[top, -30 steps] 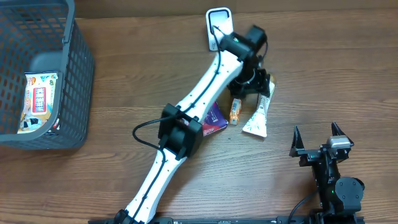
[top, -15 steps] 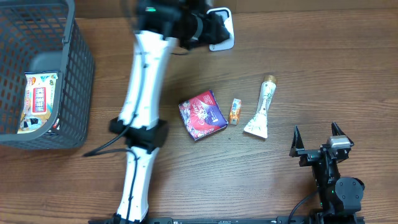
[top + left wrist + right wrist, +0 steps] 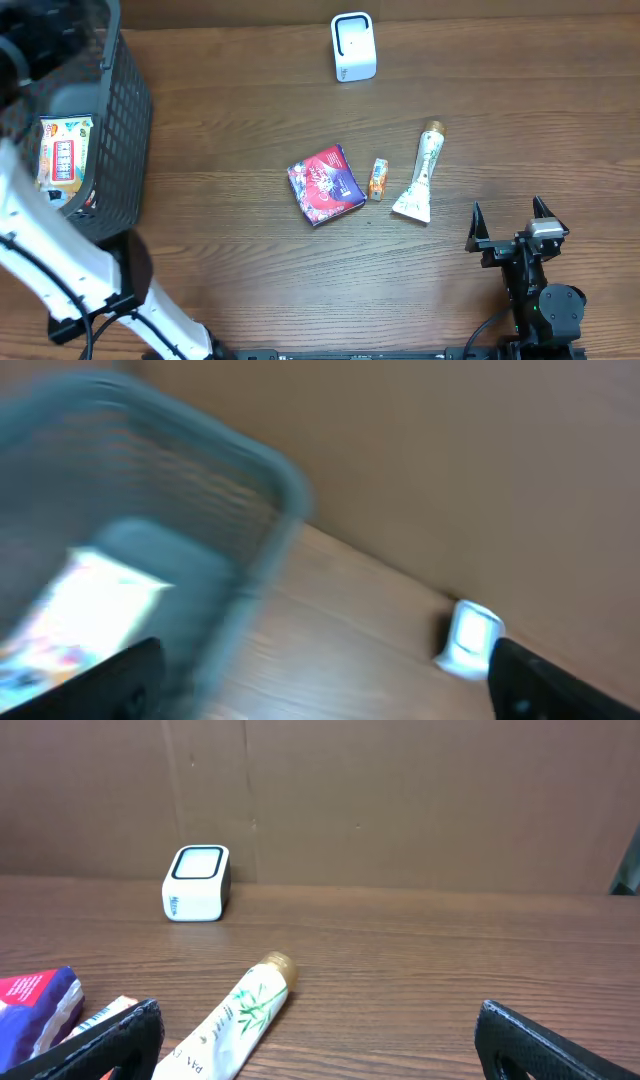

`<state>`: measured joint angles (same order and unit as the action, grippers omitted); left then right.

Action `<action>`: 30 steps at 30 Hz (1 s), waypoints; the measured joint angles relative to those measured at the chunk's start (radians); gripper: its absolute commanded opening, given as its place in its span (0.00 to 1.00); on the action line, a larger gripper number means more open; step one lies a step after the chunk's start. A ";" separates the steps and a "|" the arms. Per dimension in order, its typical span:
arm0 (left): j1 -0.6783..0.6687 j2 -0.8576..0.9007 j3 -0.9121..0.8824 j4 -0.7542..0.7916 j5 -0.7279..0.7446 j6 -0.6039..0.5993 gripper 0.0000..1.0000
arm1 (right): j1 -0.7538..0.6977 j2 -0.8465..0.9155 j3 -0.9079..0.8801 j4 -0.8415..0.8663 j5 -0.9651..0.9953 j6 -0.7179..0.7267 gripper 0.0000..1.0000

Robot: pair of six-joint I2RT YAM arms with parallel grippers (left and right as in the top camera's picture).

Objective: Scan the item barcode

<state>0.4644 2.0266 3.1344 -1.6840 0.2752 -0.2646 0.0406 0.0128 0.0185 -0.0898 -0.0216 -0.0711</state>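
Entry: scan task, mid-cycle.

Left arm (image 3: 55, 260) reaches from the 7 o'clock edge of the table (image 3: 230, 120) up over the basket (image 3: 125, 120) at 10 o'clock. The left gripper (image 3: 320, 670) is spread wide with nothing between its fingers. Its own camera looks down past the basket rim at a colourful packet (image 3: 65, 160) lying flat inside (view is motion-blurred, so the print is unreadable). Judgement: the basket holds the items still to be scanned, which would explain why the arm hangs above it with an empty hand.

Scanner (image 3: 353, 47) stands upright at 12 o'clock, window facing up. That suits an arm presenting a barcode from above.

Items I take as already scanned sit in a loose row just right of centre:
- red packet (image 3: 325, 186), flat, at the 9 o'clock end
- small orange carton (image 3: 377, 179), just beside it, in the middle
- tube (image 3: 420, 185), cap pointing to 12 o'clock, crimped end to 6 o'clock

All three are apart from the scanner and within the left arm's sweep. No barcode is visible on any from above.

Right gripper (image 3: 508, 218) is parked at 4 o'clock, fingers fully apart, holding nothing, pointing towards the far edge of the table. It looks idle, kept clear of the other arm's path.

Next move calls for: reach down into the basket and pick one item.
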 measured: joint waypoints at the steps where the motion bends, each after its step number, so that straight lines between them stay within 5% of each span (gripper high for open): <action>1: 0.036 0.000 -0.006 0.000 -0.007 0.005 1.00 | 0.000 0.000 0.000 0.000 0.000 0.000 1.00; 8: 0.182 0.004 -0.173 0.000 -0.125 0.013 1.00 | 0.000 0.000 0.000 0.000 0.000 0.000 1.00; 30: 0.186 0.007 -0.829 0.403 -0.272 0.077 0.95 | 0.000 0.000 0.000 0.000 0.000 0.000 1.00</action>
<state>0.6506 2.0338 2.3058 -1.2812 0.0029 -0.1871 0.0406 0.0128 0.0185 -0.0898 -0.0216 -0.0715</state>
